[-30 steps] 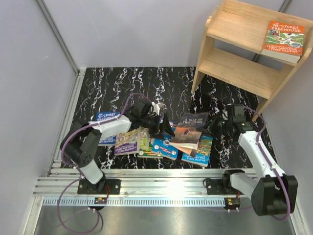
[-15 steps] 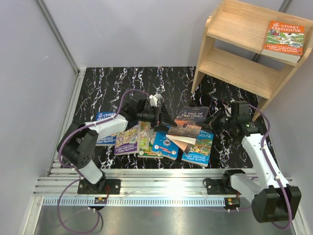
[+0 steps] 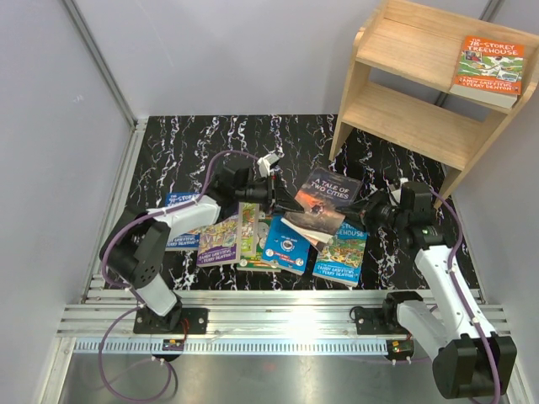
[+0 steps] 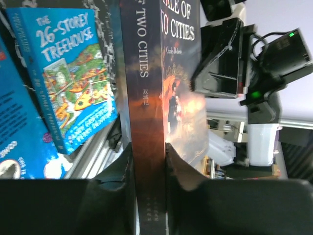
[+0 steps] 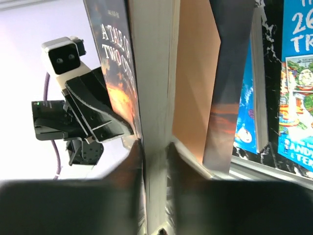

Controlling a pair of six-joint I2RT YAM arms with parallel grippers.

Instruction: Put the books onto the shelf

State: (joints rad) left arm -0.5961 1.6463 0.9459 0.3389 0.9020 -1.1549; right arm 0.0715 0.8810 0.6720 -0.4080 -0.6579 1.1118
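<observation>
The dark book "A Tale of Two Cities" (image 3: 330,194) hangs tilted above the pile, held by the spine. My left gripper (image 3: 283,199) is shut on its spine (image 4: 146,98), the jaws pressed flat against both covers. My right gripper (image 3: 368,210) is easing open at the page edge (image 5: 154,73), and the back cover (image 5: 230,83) hangs loose to the side. Several bright paperbacks lie on the table: blue (image 3: 181,220), purple (image 3: 221,244), green (image 3: 249,240), blue (image 3: 286,246) and a "26-Storey Treehouse" (image 3: 341,252). An orange book (image 3: 491,67) lies flat on the wooden shelf (image 3: 413,114).
The shelf stands at the back right on the black marbled table (image 3: 194,151). Grey walls close in the left and the back. An aluminium rail (image 3: 278,316) with both arm bases runs along the near edge. The loose books spread between the two arms.
My left gripper has gone from open to shut on the dark book's spine. The book has risen off the pile and tilted up, with my right gripper easing open on it.
</observation>
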